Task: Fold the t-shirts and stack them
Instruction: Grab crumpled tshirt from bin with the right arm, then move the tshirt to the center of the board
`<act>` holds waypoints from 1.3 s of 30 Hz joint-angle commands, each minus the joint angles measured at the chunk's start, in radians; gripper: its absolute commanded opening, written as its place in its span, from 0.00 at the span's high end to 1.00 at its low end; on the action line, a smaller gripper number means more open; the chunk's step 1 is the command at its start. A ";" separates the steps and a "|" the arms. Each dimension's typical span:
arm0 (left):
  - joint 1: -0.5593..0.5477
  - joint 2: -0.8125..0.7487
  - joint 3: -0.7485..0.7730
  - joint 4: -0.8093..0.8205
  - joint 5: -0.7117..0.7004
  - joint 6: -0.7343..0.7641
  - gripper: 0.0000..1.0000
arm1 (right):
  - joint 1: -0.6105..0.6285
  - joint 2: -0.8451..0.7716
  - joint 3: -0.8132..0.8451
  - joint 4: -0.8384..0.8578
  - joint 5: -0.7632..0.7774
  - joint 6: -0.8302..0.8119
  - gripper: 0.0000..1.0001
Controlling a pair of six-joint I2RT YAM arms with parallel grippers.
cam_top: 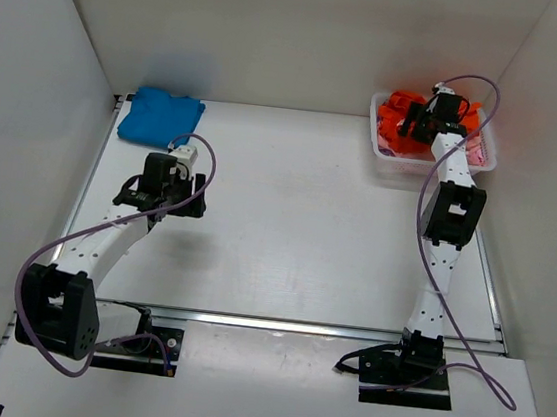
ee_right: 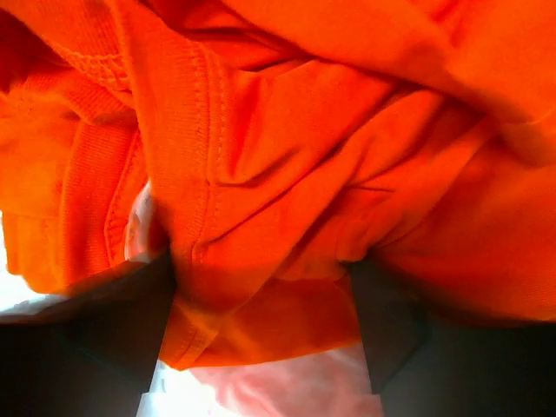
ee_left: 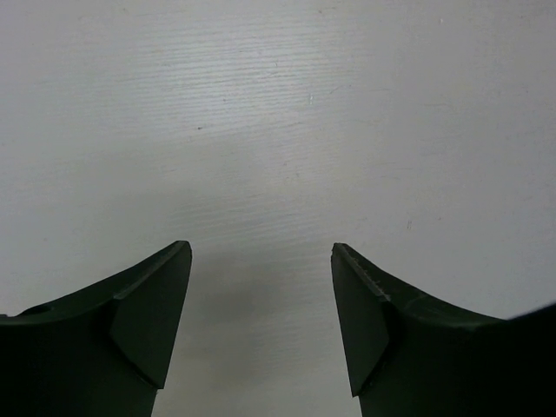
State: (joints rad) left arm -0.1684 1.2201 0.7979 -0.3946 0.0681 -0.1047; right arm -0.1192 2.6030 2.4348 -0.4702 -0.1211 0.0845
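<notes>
Right fingers [ee_right: 113, 339] spread, straddling an orange t-shirt [ee_right: 287, 174] fold in the basket [cam_top: 385, 153]; closing now could drag pink cloth [ee_right: 261, 391] along. Left fingers [ee_left: 139, 330] released.

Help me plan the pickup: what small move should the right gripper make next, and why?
Probably close the right gripper: its open jaws straddle a bunched fold of the orange t-shirt in the white basket, so closing should catch cloth for lifting.
</notes>
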 commanded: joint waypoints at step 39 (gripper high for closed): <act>-0.066 -0.550 -0.015 0.134 0.150 -0.336 0.64 | 0.508 -1.491 -1.005 0.176 -0.182 0.178 1.00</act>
State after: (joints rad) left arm -0.2310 0.6945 0.8047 -0.2199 0.2302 -0.4213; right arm 0.2455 1.0378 1.5433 -0.3252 -0.3317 0.2367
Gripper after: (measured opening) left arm 0.355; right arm 0.108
